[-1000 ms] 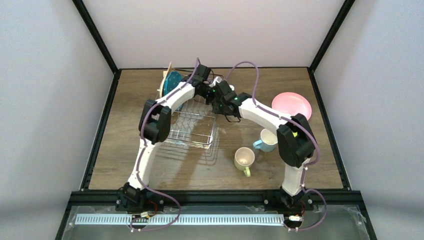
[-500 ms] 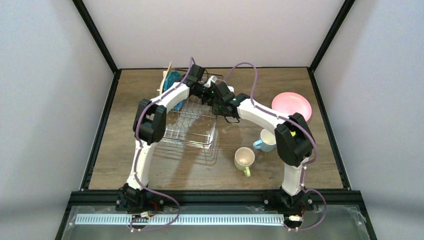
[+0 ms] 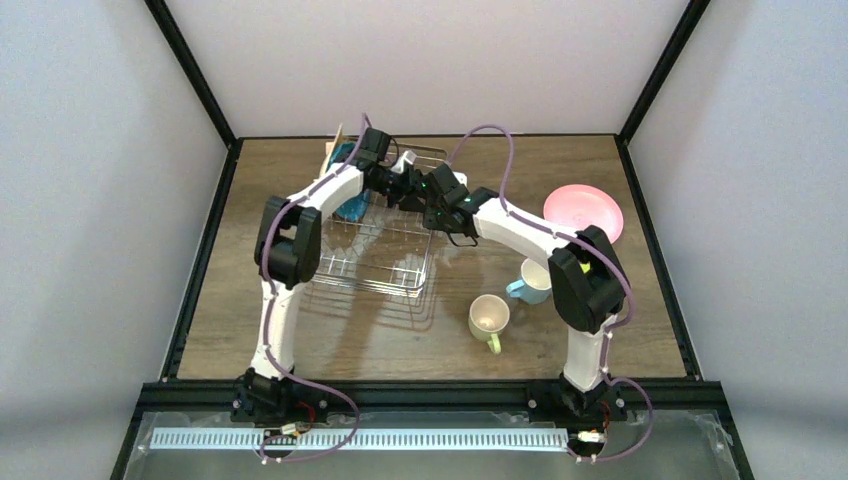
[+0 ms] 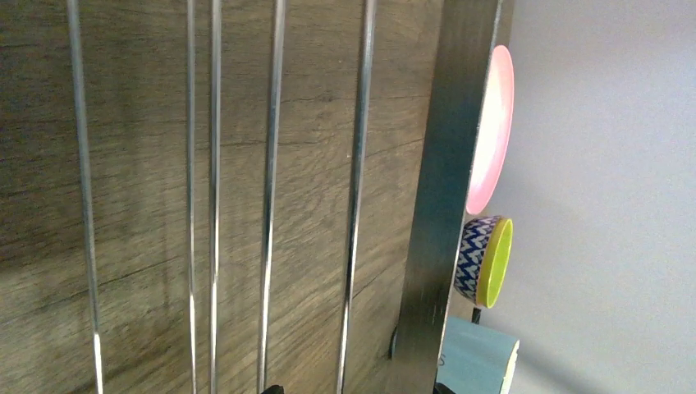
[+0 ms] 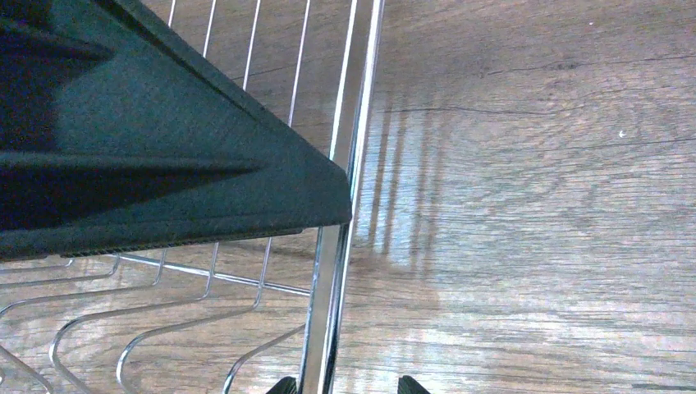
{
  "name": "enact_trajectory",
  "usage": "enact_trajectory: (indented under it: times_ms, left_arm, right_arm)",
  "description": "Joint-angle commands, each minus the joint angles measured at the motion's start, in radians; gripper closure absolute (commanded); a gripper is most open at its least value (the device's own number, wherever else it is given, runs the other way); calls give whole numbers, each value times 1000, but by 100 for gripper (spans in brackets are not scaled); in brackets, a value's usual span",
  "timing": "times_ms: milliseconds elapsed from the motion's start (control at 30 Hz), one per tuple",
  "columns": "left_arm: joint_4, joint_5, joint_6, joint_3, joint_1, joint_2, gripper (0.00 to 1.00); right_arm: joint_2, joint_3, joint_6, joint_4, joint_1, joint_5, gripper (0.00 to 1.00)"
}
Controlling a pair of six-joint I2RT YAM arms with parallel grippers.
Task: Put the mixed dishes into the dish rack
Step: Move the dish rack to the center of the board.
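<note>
Dish rack (image 3: 370,288) sits left of centre on the table (image 3: 400,350). Both arms reach over its far right part.

We see the teal plate (image 3: 342,158) standing on edge at the rack's far left end. The tan plate (image 3: 332,150) stands upright just behind it.

Left gripper (image 4: 357,389): only the fingertips show, at the bottom edge of its wrist view. They are spread wide, with rack wires and the rim running between them, and we see nothing held.

Right gripper (image 5: 346,386): jaws partly open, straddling the rack's right rim. There is a gap on either side, so no grip.

On the table right of the rack:
- pink plate (image 3: 583,212), far right
- blue mug (image 3: 533,280), nearer
- yellow-green mug (image 3: 489,318), nearest

We find the patterned bowl (image 4: 484,261) clearly only in the left wrist view, between the pink plate and the blue mug.
</note>
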Motion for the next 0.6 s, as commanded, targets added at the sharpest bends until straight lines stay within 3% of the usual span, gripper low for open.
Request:
enact_trajectory:
  times_ms: [0,567]
  left_arm:
    - [-71,-88,46,-49,39,0,0]
    - [-25,-57,26,-75,97,-80,0]
  right_arm:
    - [34,1,-2,-57,-11,60,31]
    - [88,70,-27,-80,-71,56,35]
